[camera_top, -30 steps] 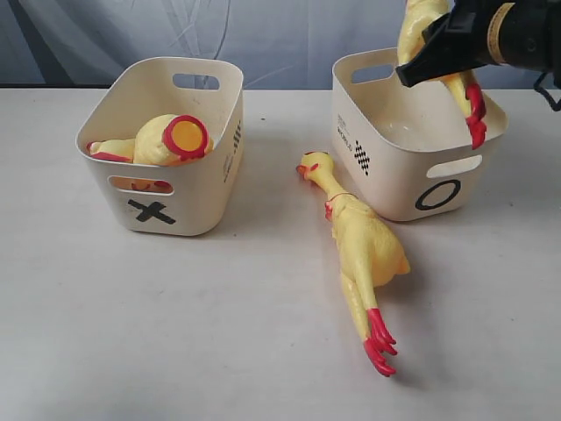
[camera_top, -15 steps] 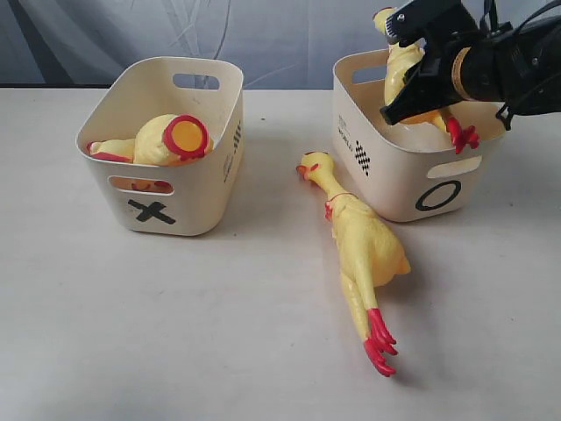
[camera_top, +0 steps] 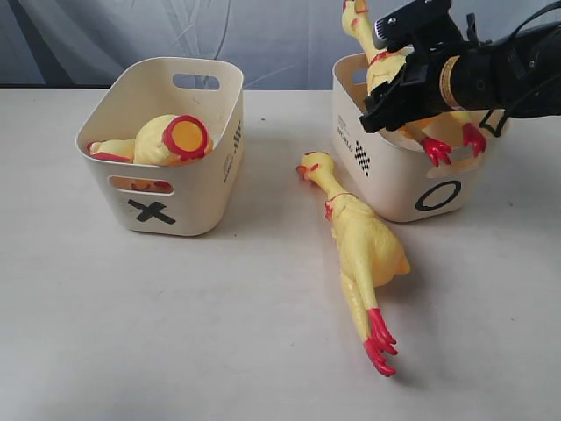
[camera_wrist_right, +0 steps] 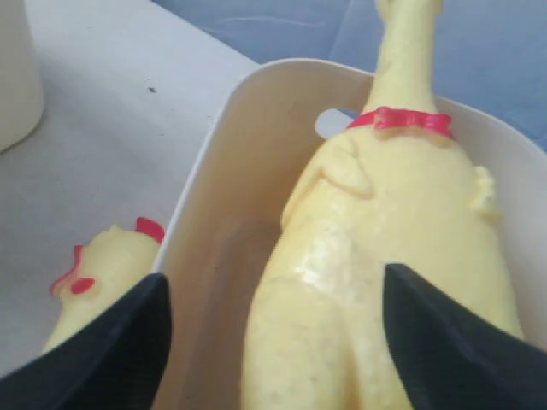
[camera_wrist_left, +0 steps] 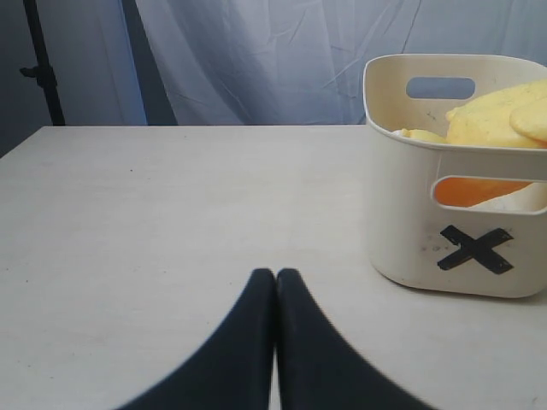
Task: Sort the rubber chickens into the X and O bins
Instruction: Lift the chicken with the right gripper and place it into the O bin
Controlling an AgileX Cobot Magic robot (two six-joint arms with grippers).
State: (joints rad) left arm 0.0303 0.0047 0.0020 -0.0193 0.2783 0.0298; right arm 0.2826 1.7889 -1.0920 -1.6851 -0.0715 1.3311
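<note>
Chicken [camera_wrist_right: 367,256] sits in O bin [camera_top: 394,184] beneath the spread-apart right claw [camera_wrist_right: 273,282]; left claw [camera_wrist_left: 275,282] together

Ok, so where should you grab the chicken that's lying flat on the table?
Probably the legs, between the fat belly and the red feet. The whole rubber chicken lies flat on the table with nothing touching it, so come straight down from above and pinch across the legs, side to side. They look narrower than the belly, so they should fit more easily.

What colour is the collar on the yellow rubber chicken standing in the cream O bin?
Red collar, a thin band round the neck; the right wrist view shows it best.
</note>
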